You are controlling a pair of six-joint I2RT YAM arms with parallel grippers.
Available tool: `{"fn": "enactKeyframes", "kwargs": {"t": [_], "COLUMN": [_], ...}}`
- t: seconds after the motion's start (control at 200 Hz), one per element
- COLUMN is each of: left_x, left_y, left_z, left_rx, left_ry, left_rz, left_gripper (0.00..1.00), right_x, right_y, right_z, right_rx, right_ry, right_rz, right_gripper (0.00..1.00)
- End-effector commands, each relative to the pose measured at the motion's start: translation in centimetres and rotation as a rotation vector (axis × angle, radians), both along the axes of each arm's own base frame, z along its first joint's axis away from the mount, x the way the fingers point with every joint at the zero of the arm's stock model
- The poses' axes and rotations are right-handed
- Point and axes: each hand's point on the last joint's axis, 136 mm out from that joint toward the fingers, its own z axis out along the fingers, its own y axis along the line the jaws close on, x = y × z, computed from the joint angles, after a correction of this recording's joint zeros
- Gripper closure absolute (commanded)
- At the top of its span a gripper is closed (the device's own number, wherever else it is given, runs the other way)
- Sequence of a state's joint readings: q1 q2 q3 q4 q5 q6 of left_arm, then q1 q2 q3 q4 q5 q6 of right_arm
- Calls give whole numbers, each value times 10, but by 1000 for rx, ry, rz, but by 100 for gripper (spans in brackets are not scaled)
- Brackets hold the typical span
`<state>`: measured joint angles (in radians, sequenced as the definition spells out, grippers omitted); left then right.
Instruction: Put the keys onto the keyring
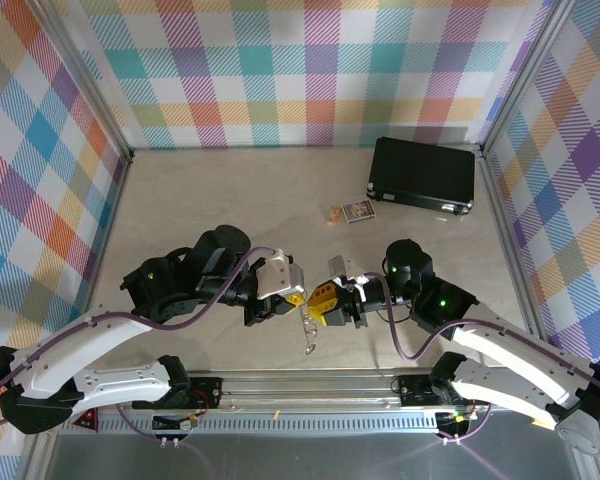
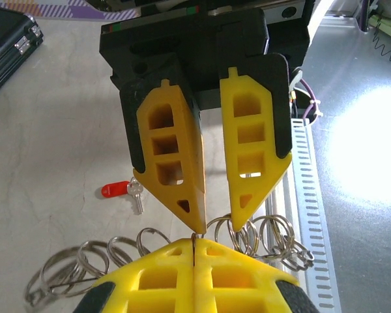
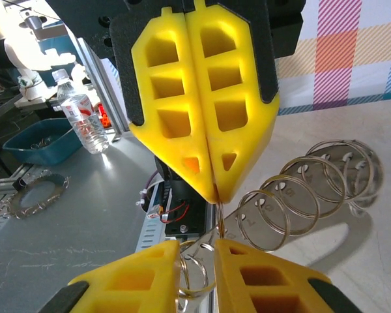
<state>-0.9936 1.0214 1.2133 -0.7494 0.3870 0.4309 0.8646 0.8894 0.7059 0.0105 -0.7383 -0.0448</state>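
The pale table (image 1: 210,200) carries everything, with the left arm (image 1: 90,350) and the right arm (image 1: 510,355) reaching in from its near edge so that their tips meet just in front of the bases. At the far right corner lies a black case (image 1: 423,175), flat and closed. The left pincer (image 1: 296,298) is clenched: in its own wrist view its yellow fingers (image 2: 150,287) press together with a thin strand of wire caught in the seam, and from the opposite wrist its tips (image 3: 215,189) are sealed on that same wire. The right pincer (image 1: 317,304) faces it tip to tip with its jaws parted; the left wrist camera shows a clear gap at its tips (image 2: 217,225), and in its own view (image 3: 197,244) small loops of wire sit in that gap, though whether the fingers press on them cannot be told. The keyring (image 1: 308,335) hangs below the point where the two pincers meet, held by the left one; up close it is a run of many overlapping silver rings, spreading to either side of the left fingers (image 2: 85,261) and trailing off like a coil over the table (image 3: 313,179). A small printed card (image 1: 359,211) lies near the case, a tan bit (image 1: 335,212) just beside it. The key (image 2: 120,190), red-headed with a short silver blade, lies flat on the table beyond the keyring, apart from it.
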Motion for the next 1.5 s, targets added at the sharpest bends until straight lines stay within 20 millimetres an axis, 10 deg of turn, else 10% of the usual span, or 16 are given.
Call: {"fn": "enactKeyframes", "kwargs": {"t": [0.0, 1.495], "left_x": [-9, -1], "left_y": [-4, -10], "left_z": [11, -1], "left_rx": [-50, -23], "left_ry": [0, 4], "left_rz": [-38, -21], "left_gripper": [100, 100], "right_x": [-6, 6], "right_y": [2, 13], "right_z": [3, -4], "right_rx": [27, 75], "right_ry": [-8, 0], "right_rz": [41, 11], "right_gripper": [79, 79]}}
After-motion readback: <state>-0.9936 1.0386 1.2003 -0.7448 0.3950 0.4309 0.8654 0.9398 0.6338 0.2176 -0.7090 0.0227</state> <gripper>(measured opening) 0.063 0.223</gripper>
